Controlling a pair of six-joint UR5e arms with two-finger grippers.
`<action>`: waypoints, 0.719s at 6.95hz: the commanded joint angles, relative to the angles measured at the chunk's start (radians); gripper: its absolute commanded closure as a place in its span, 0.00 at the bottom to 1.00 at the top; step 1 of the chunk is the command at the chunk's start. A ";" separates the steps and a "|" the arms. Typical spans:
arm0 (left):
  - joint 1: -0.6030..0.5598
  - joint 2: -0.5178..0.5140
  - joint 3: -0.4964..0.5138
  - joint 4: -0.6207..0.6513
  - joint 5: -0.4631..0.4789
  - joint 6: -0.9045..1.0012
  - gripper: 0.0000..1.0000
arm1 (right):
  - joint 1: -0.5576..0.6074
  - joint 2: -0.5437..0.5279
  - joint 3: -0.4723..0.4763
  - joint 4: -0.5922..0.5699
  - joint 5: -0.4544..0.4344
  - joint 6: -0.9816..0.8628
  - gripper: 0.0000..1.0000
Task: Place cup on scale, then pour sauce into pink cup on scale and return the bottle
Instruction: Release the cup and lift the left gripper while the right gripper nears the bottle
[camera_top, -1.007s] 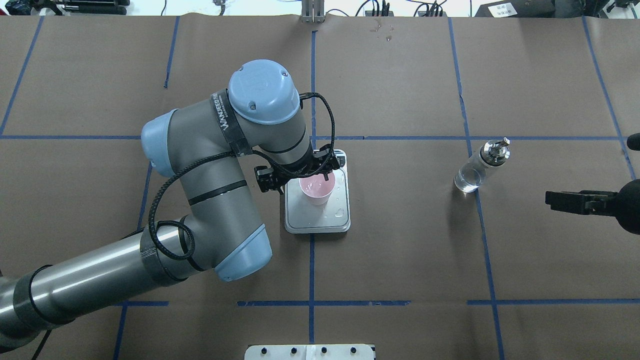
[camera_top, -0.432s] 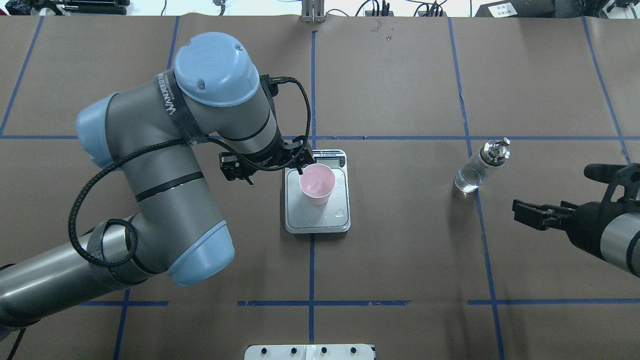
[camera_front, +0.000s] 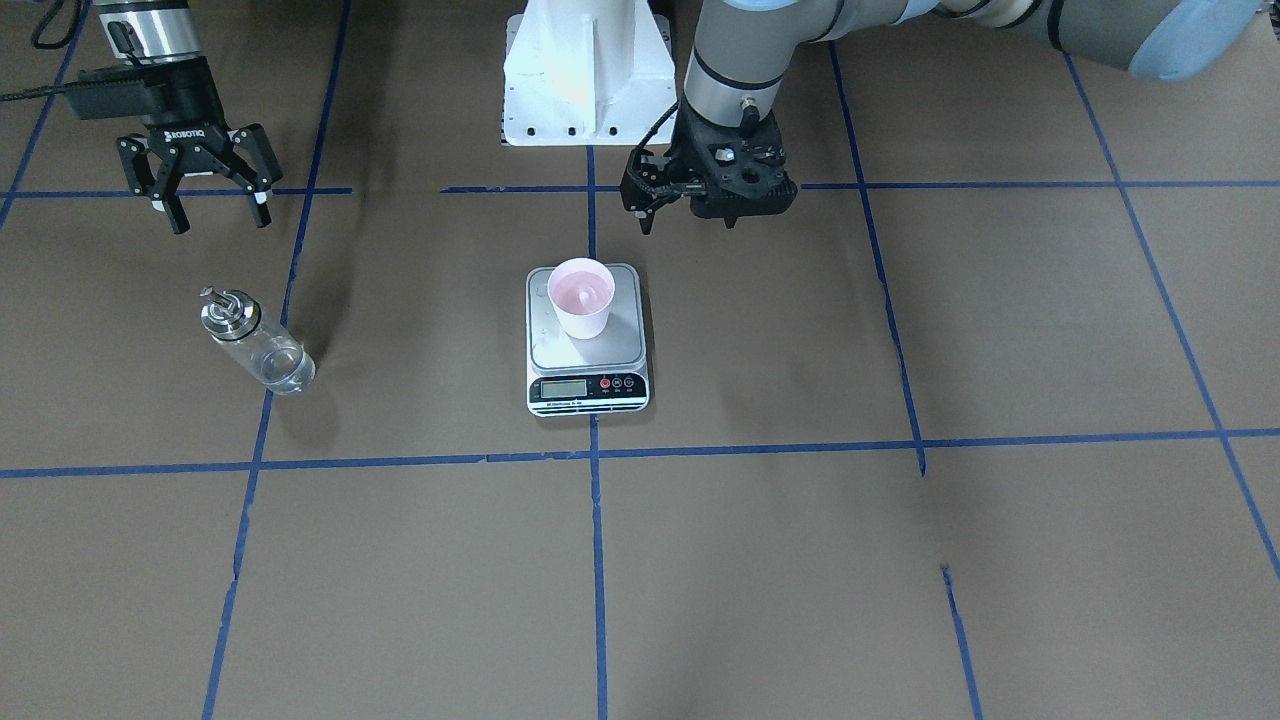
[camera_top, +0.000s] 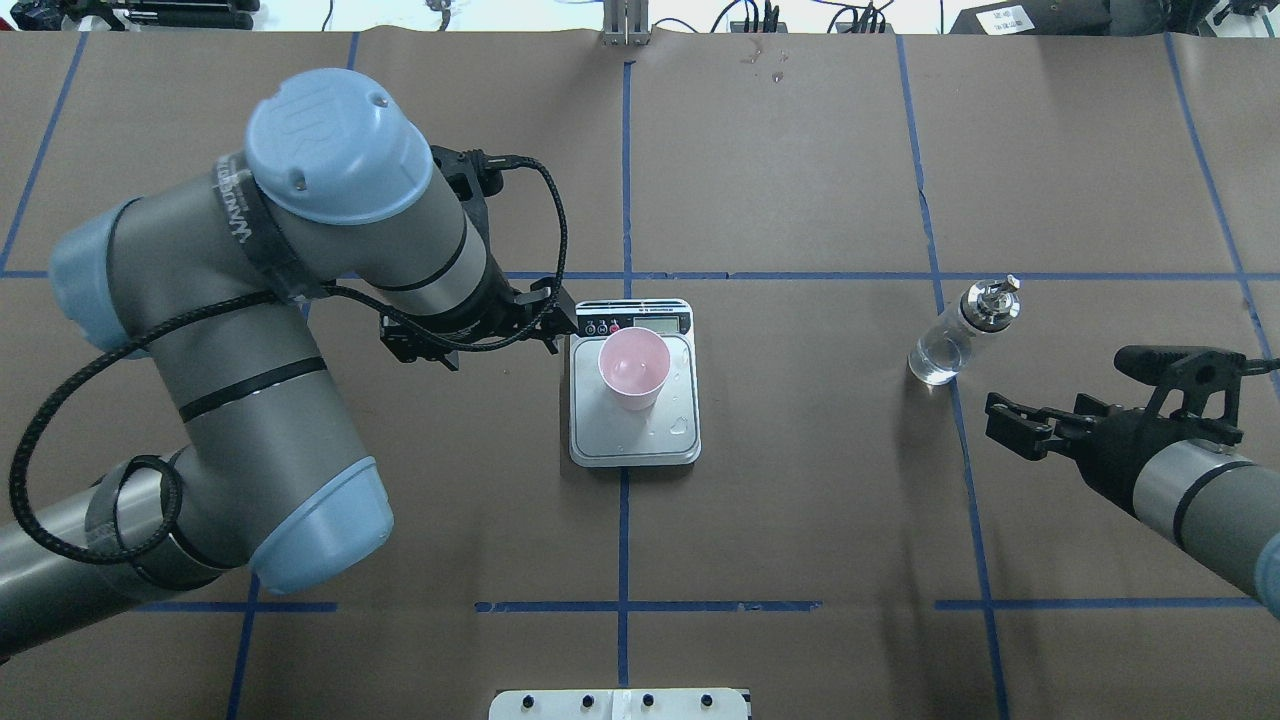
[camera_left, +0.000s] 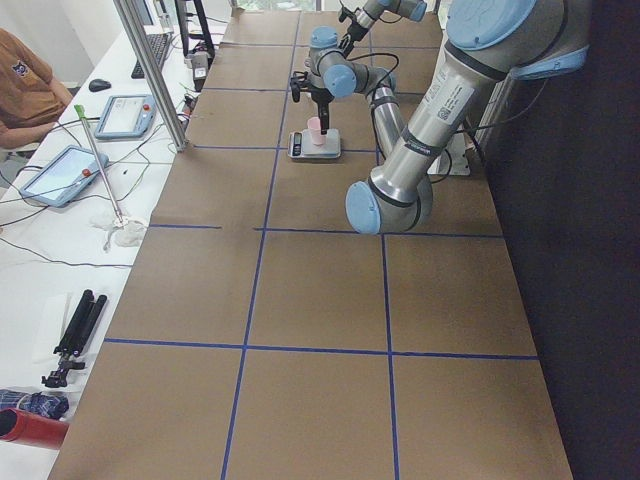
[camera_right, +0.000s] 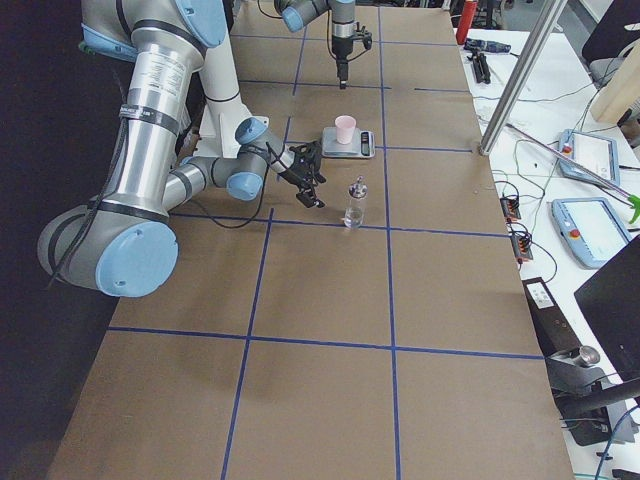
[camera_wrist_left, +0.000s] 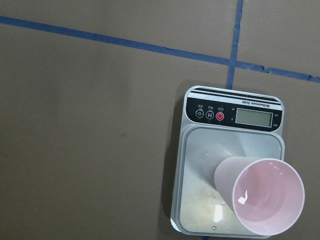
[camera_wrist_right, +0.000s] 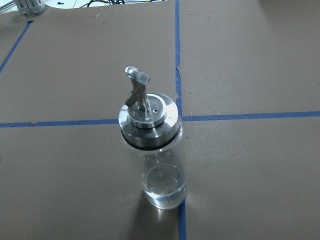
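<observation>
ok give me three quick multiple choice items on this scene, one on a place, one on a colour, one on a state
1. Where does the cup stand?
A: on the bare paper
B: on the scale
C: in the left hand

2. What colour are the tape lines?
A: yellow
B: red
C: blue

3. How is the right hand?
A: open and empty
B: shut on the bottle
C: shut on the cup

Answers:
1 B: the cup sits upright on the scale's platform, and the left hand is open and clear of it.
2 C: every line in the grid is blue.
3 A: its fingers are spread, apart from the bottle.
</observation>
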 joint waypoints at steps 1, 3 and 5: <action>-0.022 0.036 -0.026 -0.001 0.003 0.033 0.00 | -0.053 0.078 -0.101 0.005 -0.184 0.002 0.00; -0.028 0.050 -0.035 -0.004 0.005 0.033 0.00 | -0.105 0.152 -0.158 0.006 -0.308 -0.009 0.00; -0.045 0.050 -0.034 -0.007 0.005 0.035 0.00 | -0.116 0.186 -0.205 0.006 -0.367 -0.017 0.08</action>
